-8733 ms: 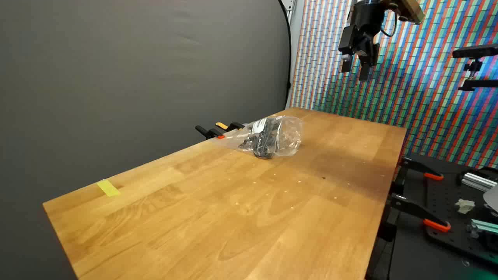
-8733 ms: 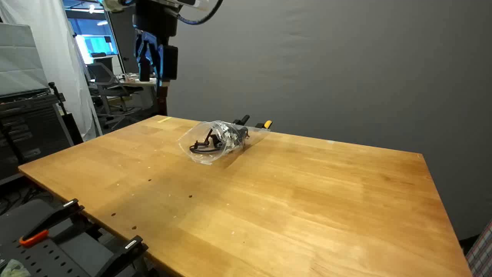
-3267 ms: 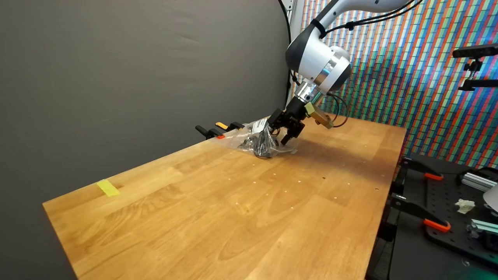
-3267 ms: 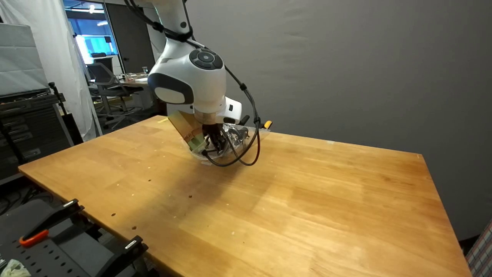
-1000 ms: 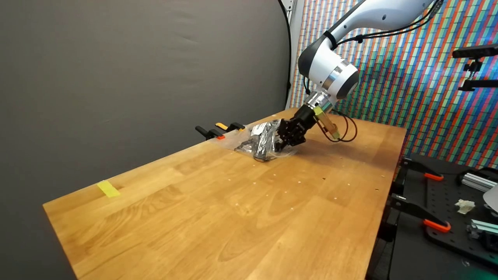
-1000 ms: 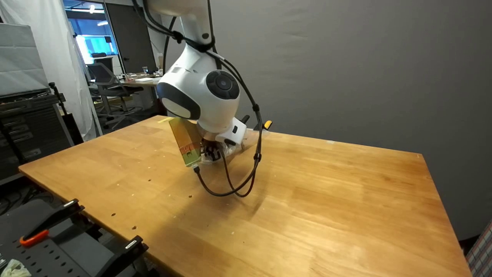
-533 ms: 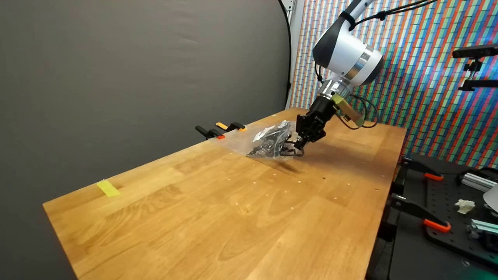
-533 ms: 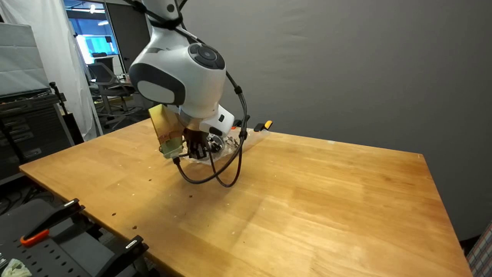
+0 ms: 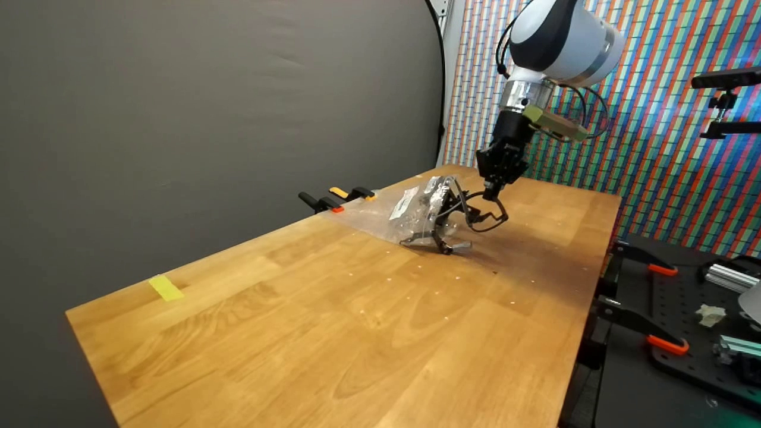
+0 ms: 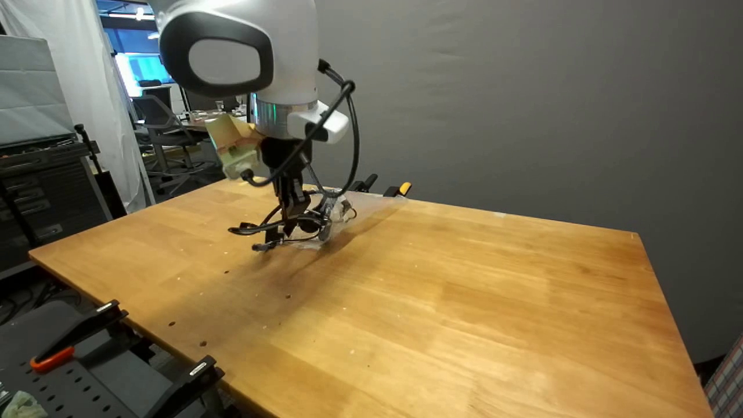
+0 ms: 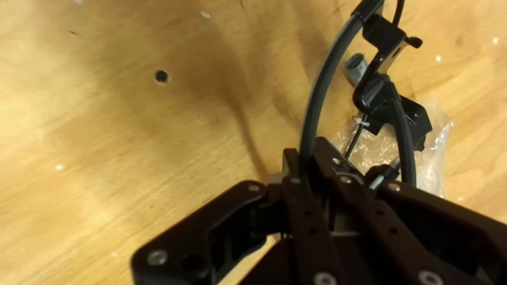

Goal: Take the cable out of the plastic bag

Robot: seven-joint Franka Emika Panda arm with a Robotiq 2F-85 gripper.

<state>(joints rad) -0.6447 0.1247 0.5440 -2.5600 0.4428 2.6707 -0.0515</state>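
Observation:
A black cable (image 11: 323, 85) runs up from between the fingertips of my gripper (image 11: 304, 158), which is shut on it in the wrist view. In an exterior view the gripper (image 9: 492, 193) hangs above the table, just off the mouth of the clear plastic bag (image 9: 416, 223). Loops of the cable (image 9: 474, 214) hang outside the bag between its mouth and the gripper. Black connector pieces rest low at the opening. How much cable lies within the crinkled bag cannot be made out. From another angle, the gripper (image 10: 283, 223) partly covers the bag (image 10: 365, 206).
Clamps (image 9: 321, 203) with black and yellow handles sit on the table edge at the bag's flat end. More clamps (image 10: 188, 386) grip the opposite edge. Yellow tape (image 9: 166, 288) marks a table corner. A grey backdrop (image 10: 522, 104) stands behind the table.
My gripper, down at the bag's mouth a second ago, has risen and drawn away from the bag. Cable loops have come out with it, and the bag looks flatter.

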